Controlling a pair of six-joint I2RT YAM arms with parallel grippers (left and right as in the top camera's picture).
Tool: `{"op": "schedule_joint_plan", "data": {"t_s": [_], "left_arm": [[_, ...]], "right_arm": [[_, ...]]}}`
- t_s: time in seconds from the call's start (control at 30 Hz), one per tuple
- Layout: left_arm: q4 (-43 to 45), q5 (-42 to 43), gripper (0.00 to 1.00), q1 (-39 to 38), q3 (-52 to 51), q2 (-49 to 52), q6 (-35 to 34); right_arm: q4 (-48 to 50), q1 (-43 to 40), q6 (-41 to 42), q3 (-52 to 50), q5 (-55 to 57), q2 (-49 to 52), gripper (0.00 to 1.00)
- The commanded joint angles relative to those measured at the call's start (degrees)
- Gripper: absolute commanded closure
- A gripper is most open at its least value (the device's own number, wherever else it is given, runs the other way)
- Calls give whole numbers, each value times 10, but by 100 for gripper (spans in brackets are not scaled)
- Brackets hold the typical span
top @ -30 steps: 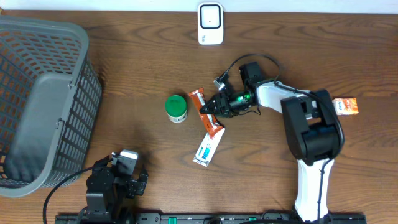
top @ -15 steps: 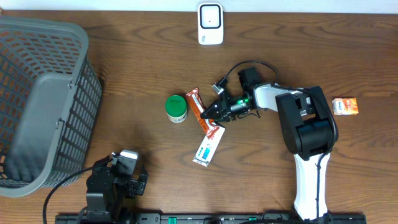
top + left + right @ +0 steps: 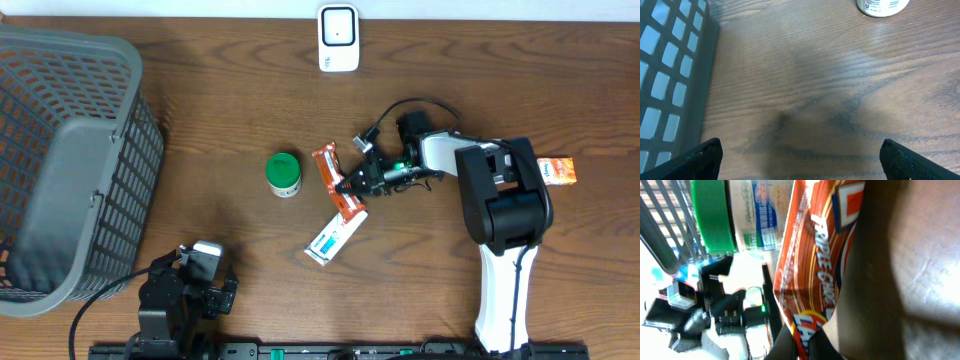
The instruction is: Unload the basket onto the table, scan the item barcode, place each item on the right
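The right pincer (image 3: 352,187) is closed on the orange snack bar (image 3: 335,182), pinching the wrapper at its right-hand long edge, about halfway along. In the right wrist view the wrapper's edge runs down into the gap between the two dark fingers, which are pressed together on it. The bar lies slantwise near the middle of the desk (image 3: 220,90), one end pointing toward the far edge and the other toward the near edge. Whether it is lifted clear of the wood cannot be told.

A green-lidded jar (image 3: 284,174) stands just beside the bar on its left, apart from it. A white and blue packet (image 3: 333,238) lies at the bar's near end, close enough that it may be touching. The scanner (image 3: 338,38) stands at the far edge of the desk, well apart from the bar. A small orange box (image 3: 556,171) sits toward the right edge, behind the right arm. The grey basket (image 3: 70,160) fills the left side.

The left pincer (image 3: 801,157) hangs by the near edge with its fingers spread wide, holding nothing, over bare wood beside the basket's wall.
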Motion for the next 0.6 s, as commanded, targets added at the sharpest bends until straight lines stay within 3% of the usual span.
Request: {"op": "schedule_joint_plan", "data": {"t_s": [0.0, 0.13, 0.37, 0.57], "left_arm": [[-28, 3, 2, 2, -8, -3, 1], [-28, 3, 2, 2, -8, -3, 1], [-28, 3, 2, 2, -8, -3, 1], [-28, 3, 2, 2, -8, -3, 1]], "right_arm": [[-55, 0, -115, -5, 22, -76, 99], [-180, 1, -202, -5, 54, -193, 99], [-316, 9, -285, -5, 55, -348, 99], [-391, 14, -311, -5, 45, -444, 99]]}}
